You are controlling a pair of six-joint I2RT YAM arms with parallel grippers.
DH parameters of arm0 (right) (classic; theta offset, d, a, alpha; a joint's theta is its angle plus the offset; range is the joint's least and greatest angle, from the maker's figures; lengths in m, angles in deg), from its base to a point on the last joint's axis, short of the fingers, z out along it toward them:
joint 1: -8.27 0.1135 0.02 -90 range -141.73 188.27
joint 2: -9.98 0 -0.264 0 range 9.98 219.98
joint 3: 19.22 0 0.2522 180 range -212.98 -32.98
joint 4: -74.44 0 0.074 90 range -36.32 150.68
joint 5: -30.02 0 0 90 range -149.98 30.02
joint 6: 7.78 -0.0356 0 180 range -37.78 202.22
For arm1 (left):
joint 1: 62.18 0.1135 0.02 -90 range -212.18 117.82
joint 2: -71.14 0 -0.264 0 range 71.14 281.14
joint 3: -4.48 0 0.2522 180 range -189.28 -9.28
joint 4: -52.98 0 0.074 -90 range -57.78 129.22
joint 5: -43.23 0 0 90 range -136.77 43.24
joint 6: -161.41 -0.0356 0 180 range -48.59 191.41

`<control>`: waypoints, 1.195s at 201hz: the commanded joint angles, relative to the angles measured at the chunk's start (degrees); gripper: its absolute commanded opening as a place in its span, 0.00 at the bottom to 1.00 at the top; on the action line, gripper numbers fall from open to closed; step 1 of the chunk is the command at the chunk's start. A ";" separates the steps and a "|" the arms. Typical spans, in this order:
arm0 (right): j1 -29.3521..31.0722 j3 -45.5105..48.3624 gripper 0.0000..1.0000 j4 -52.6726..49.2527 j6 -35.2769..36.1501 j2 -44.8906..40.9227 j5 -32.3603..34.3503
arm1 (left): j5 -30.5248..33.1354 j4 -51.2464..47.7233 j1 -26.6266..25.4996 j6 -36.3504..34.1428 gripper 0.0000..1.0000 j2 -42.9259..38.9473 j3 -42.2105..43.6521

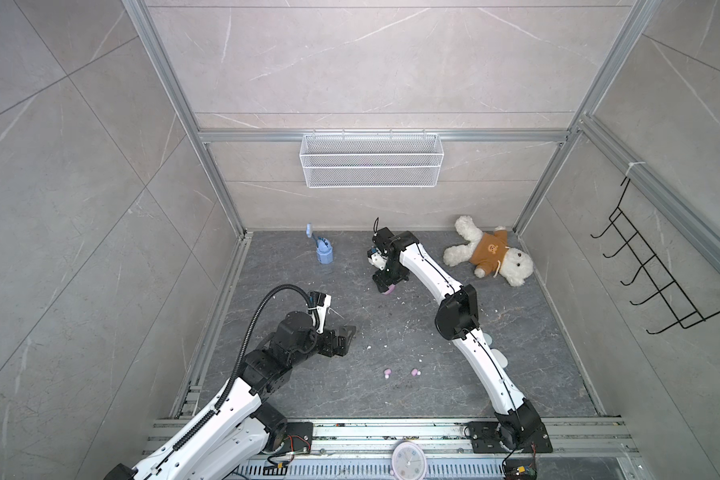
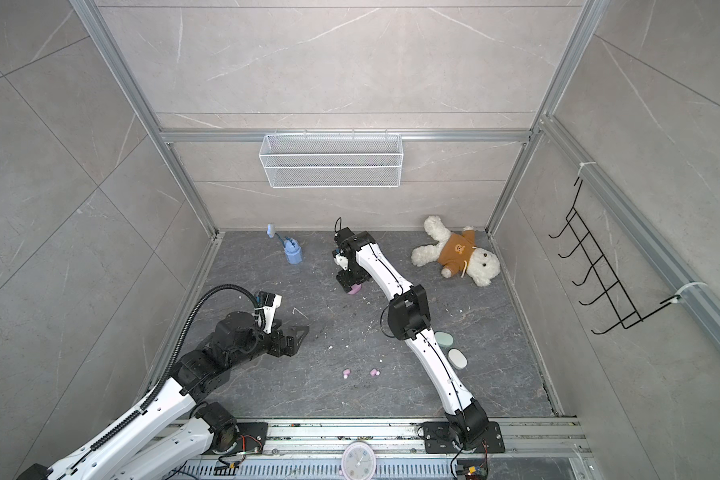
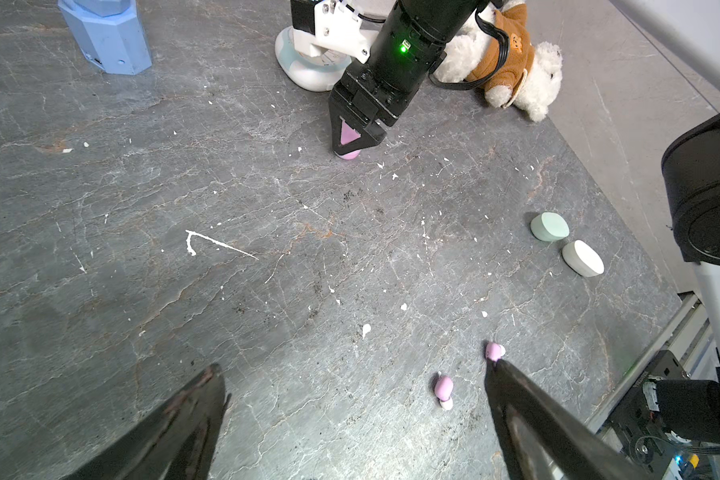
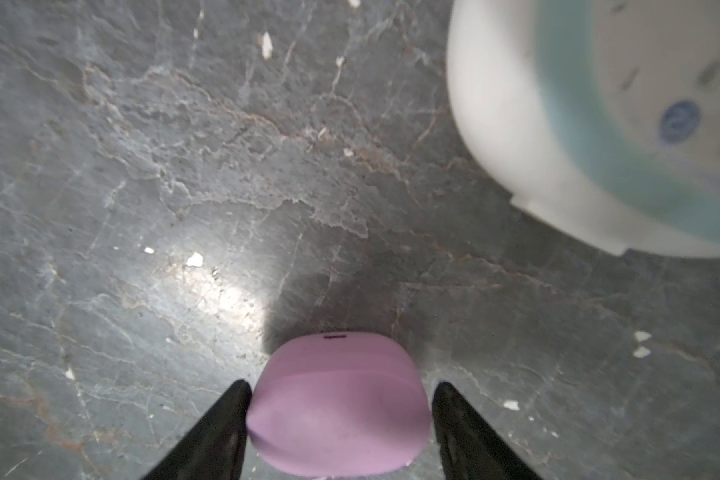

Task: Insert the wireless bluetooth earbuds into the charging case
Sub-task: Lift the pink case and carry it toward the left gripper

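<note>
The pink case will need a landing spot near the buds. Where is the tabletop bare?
Bare, save white crumbs: the middle, bordered by the left gripper, the pink case straddled by the right gripper and the pink earbuds; also the front right corner past the white case. Crowded: the back, with blue container, white clock and teddy bear.

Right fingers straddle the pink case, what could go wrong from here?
Both fingers of the right gripper sit close against the pink case, one on either side: closing may twist it out. The clock close by could get bumped. The left gripper hangs near a pink earbud and might flick it.
</note>
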State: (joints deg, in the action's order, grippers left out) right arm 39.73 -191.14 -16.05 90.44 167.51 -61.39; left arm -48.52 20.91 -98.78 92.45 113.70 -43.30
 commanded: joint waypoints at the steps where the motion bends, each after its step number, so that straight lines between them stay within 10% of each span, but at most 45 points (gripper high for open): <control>1: 0.21 -0.83 0.67 -0.62 -0.02 0.76 1.05 | -0.30 0.23 0.31 -0.38 1.00 -0.20 -0.02; 123: 0.09 5.98 0.57 -3.68 -6.81 -13.60 -3.84 | -2.05 -1.34 0.31 -4.66 1.00 1.45 -2.63; 240: -0.01 54.56 0.56 18.79 -26.74 -48.92 -19.14 | -10.92 -2.26 -2.47 -22.89 1.00 7.69 -9.24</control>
State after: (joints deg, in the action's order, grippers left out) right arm 39.73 -144.24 -4.48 70.69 126.79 -74.55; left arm -54.73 18.25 -99.92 76.95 120.46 -50.12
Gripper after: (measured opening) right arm 0.610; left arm 0.999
